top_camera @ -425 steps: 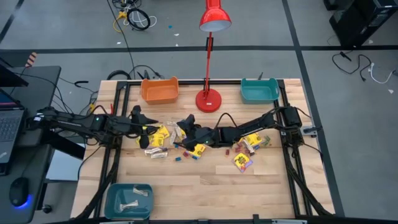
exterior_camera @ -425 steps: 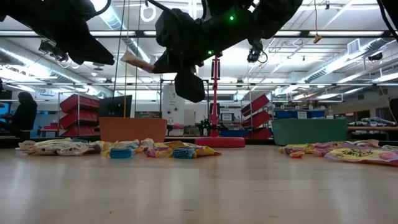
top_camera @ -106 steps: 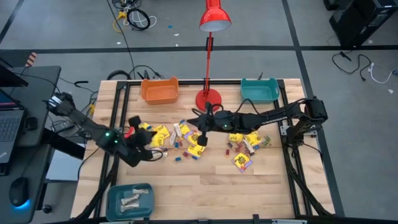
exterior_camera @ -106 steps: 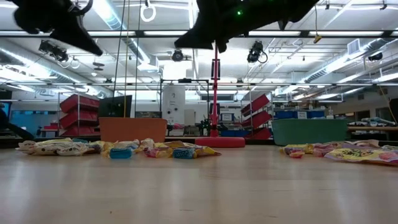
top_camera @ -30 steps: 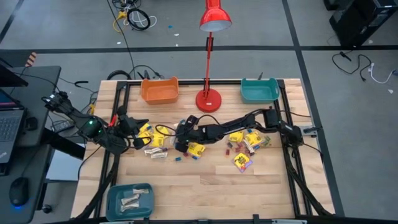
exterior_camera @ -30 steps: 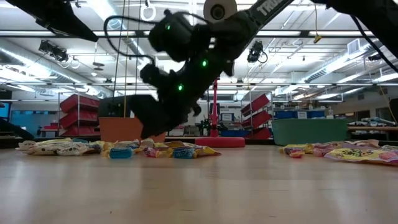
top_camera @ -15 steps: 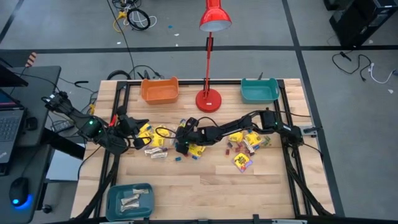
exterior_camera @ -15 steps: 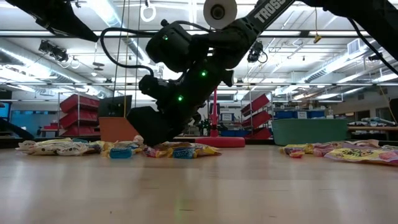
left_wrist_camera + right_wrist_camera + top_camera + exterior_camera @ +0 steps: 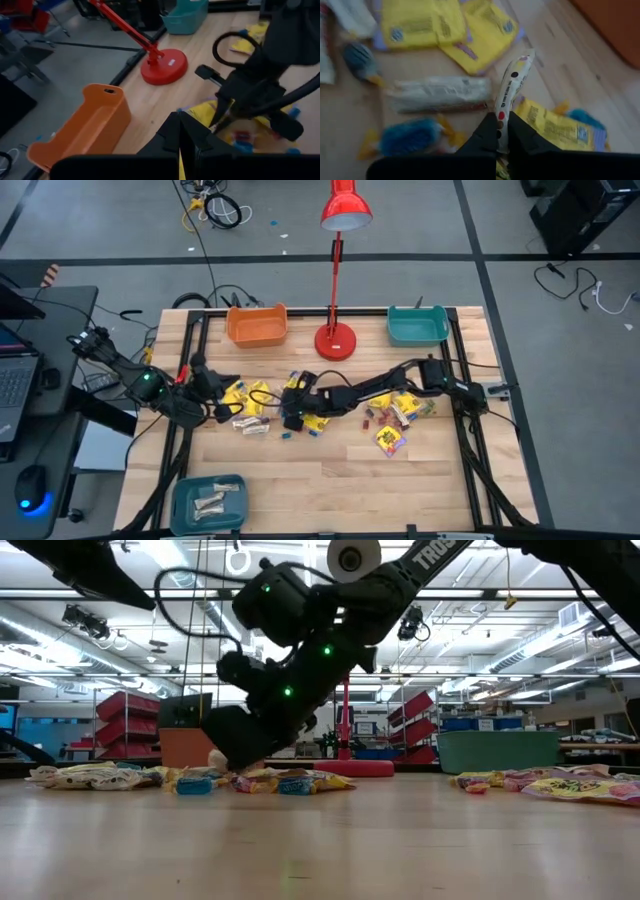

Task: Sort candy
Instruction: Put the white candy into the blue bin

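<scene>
Most candy (image 9: 392, 408) lies scattered mid-table, unsorted — only the near-left teal bin (image 9: 206, 503) holds pale bars; the right gripper (image 9: 500, 131) clamps a spotted wrapper (image 9: 513, 86) above the pile; the left gripper's (image 9: 208, 384) jaws look together.

I am seeing a pale, matt wooden table (image 9: 330, 470), glossy plastic-wrapped candy (image 9: 447, 22), and a smooth orange plastic bin (image 9: 80, 127).

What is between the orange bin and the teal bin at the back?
In the high view, the red lamp's round base stands between the orange bin and the teal bin.
</scene>
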Tool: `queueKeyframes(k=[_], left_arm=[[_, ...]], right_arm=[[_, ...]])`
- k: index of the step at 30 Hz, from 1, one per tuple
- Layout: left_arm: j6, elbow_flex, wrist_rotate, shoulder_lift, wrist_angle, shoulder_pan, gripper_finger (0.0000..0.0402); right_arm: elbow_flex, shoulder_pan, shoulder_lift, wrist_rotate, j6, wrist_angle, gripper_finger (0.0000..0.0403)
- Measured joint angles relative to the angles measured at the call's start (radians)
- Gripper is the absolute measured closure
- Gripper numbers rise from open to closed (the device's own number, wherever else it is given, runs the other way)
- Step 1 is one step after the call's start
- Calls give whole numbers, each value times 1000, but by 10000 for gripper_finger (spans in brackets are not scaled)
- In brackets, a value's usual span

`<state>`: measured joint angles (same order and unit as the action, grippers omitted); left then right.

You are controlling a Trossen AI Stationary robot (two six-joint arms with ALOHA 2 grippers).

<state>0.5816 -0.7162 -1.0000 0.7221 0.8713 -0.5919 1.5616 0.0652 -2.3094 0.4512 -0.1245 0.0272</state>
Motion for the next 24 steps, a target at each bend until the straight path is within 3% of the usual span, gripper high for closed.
queueKeyframes(k=[8,11,16,24], left_arm=[[-25,93,114,6,-86,0,401],[-29,130,130,6,-135,0,395],[5,157,204,7,-177,0,366],[-175,232,374,7,-503,0,301]], right_arm=[[0,26,60,27,108,-9,395],[0,34,106,-29,170,-10,396],[0,54,183,-162,290,-14,398],[1,115,202,-178,505,-12,399]])
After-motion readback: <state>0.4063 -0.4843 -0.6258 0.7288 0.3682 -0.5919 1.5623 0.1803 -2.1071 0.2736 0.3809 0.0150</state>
